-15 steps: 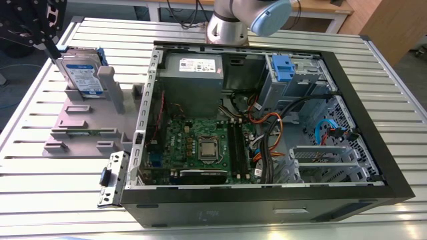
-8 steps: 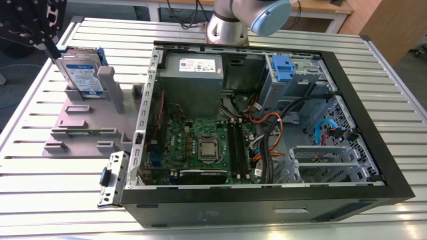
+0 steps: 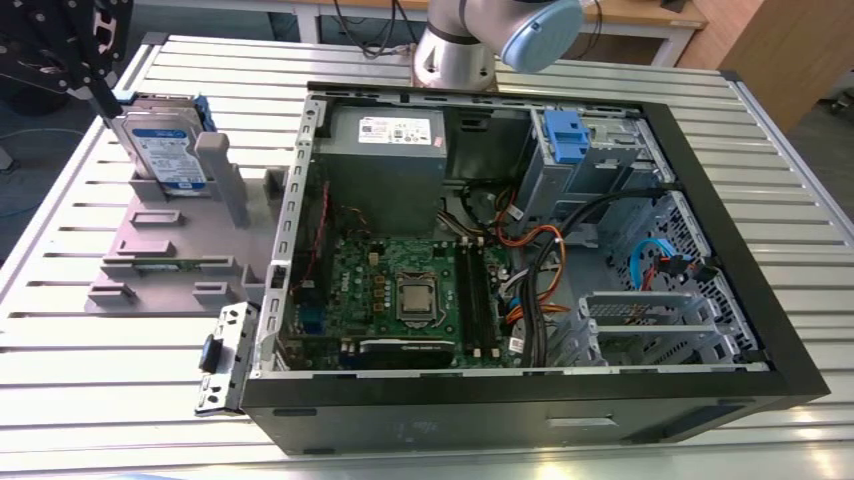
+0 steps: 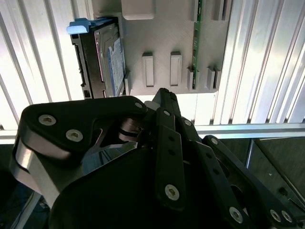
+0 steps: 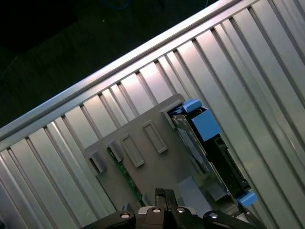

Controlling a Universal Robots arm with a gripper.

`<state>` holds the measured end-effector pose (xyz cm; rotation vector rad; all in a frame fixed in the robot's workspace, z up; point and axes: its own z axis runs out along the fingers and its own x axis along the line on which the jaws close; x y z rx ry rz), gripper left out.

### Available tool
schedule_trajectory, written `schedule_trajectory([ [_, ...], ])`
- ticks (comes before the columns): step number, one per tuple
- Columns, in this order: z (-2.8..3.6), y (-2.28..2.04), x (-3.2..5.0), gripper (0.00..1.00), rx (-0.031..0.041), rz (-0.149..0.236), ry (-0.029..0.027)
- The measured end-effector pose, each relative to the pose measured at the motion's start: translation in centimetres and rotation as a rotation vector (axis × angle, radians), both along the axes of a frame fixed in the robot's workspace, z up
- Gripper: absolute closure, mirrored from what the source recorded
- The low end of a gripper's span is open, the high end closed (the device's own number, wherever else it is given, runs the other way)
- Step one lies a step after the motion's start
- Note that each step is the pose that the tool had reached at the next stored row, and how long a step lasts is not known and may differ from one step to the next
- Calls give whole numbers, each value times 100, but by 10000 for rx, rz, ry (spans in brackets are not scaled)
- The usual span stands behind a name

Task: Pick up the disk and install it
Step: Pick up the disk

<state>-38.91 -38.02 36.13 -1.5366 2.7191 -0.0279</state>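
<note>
The task is barely begun: the disk [image 3: 163,150] stands on edge in the grey stand [image 3: 158,240] on the ribbed surface [image 3: 107,380], beside the open computer case [image 3: 534,405] and not yet installed, while the claw [image 4: 162,94] hovers near its upper edge, drawn together and empty.

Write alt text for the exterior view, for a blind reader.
A hard drive in a blue carrier stands on edge in a grey stand at the exterior view's left, the black gripper close above it. Beside it an open computer case lies on the slatted metal table.
</note>
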Motion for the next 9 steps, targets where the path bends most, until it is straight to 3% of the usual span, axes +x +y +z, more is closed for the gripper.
schedule_trajectory([
  [9, 0, 0, 0, 89, -2, 114, 1],
])
